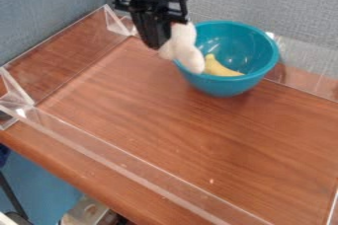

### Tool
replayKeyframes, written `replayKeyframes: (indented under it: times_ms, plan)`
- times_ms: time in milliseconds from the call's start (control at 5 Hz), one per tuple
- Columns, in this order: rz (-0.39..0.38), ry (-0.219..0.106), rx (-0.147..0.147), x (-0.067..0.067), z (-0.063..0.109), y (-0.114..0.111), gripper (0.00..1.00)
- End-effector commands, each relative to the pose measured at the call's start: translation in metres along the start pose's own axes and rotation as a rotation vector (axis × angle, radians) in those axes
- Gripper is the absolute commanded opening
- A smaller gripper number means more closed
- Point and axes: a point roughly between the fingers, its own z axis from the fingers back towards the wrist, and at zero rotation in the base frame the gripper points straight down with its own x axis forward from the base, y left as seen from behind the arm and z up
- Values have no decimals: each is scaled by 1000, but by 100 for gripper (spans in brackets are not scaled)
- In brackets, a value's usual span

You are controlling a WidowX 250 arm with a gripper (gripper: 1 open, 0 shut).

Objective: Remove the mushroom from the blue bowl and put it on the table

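The table (158, 120) spread reddish-brown in front, edged by clear walls (79, 135). Farther back, the black gripper (169, 39) pointed steeply down, its jaws closed on the mushroom (184, 47), which hung pale and blurred in the air in front of the bowl's left rim. Just behind and to the right sat the blue bowl (251, 76), with a yellow piece (224, 69) lying inside.
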Motion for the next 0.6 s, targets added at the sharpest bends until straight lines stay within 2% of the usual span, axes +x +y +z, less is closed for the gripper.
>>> replayKeyframes:
  times_ms: [0,200,400]
  plan:
    - [-25,-42,21,1,10,-7,0]
    - [-98,-20,14,-3,-13,-9,0]
    - [-134,35,31,-23,-45,4,0]
